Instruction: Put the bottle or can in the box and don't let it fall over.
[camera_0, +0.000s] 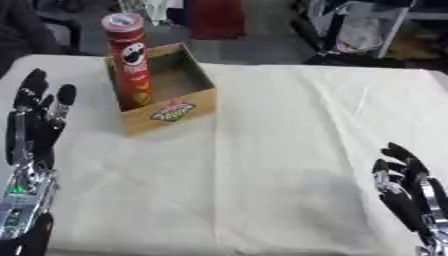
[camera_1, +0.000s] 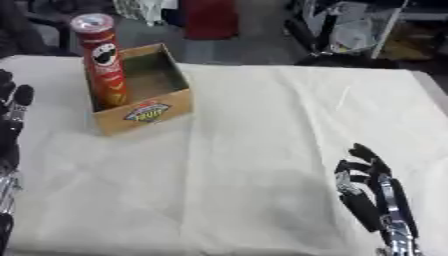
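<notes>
Lab: cloth-covered table (camera_0: 289, 150), cluttered equipment racks (camera_0: 367, 30)

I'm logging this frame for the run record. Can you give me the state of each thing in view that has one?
Red can: upright, standing inside the box at its left side, not held.
Cardboard box: open-topped, sitting on the white cloth.
White cloth: spread over the table, slightly creased.
Left hand: open, fingers straight and pointing up, apart from the box.
Right hand: open, low on the right, holding nothing.
</notes>
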